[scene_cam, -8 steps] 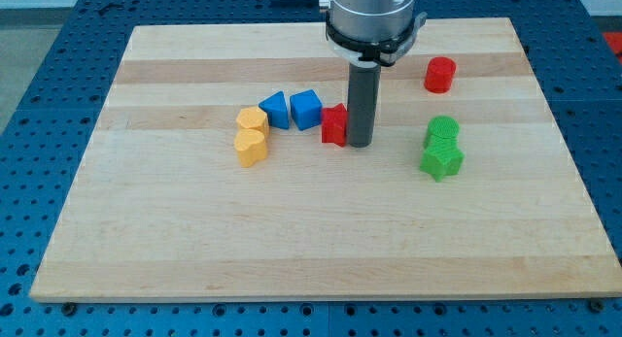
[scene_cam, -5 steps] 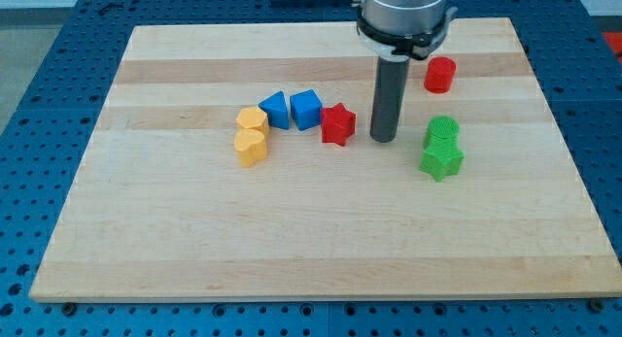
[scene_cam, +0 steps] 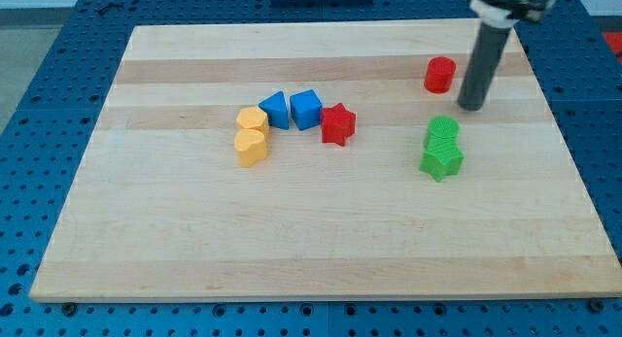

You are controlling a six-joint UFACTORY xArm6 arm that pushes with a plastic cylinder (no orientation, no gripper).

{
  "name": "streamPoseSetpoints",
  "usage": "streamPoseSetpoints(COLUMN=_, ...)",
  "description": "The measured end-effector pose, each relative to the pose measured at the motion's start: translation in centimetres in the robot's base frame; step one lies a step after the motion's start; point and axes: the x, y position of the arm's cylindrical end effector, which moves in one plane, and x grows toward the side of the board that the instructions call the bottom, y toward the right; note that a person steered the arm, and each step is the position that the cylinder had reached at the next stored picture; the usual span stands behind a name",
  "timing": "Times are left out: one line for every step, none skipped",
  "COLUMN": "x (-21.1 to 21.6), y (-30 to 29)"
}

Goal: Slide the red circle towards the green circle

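Swinging away from the red star block, the dark rod has crossed to the view's right, and my tip now rests on the pale wooden board just beside the small red circle block, on its right and a little toward the view's bottom. It holds nothing and touches nothing (a bare rod has nothing to clench), with a sliver of board showing between it and the red circle. That red circle sits near the view's top right, apart from the green circle block, which lies below it and touches the green star-shaped block. Step in hand, as I judge it, is the approach: getting behind the red circle, not yet pushing. From here a push would send it leftward, so the next move calls for rounding to its top side, then driving down the view toward the green circle. Well apart on the left sit the red star block, the blue cube, the blue triangular block and two yellow blocks, untouched.
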Motion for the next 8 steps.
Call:
streamPoseSetpoints(x=-4.5, y=1.0)
streamPoseSetpoints(x=-8.8, y=0.8)
streamPoseSetpoints(x=-10.8, y=-1.4)
streamPoseSetpoints(x=-8.1, y=-2.3)
streamPoseSetpoints(x=-3.1, y=-3.1)
streamPoseSetpoints(x=1.6, y=-4.3)
streamPoseSetpoints(x=4.2, y=-6.5)
streamPoseSetpoints(x=4.8, y=-6.0)
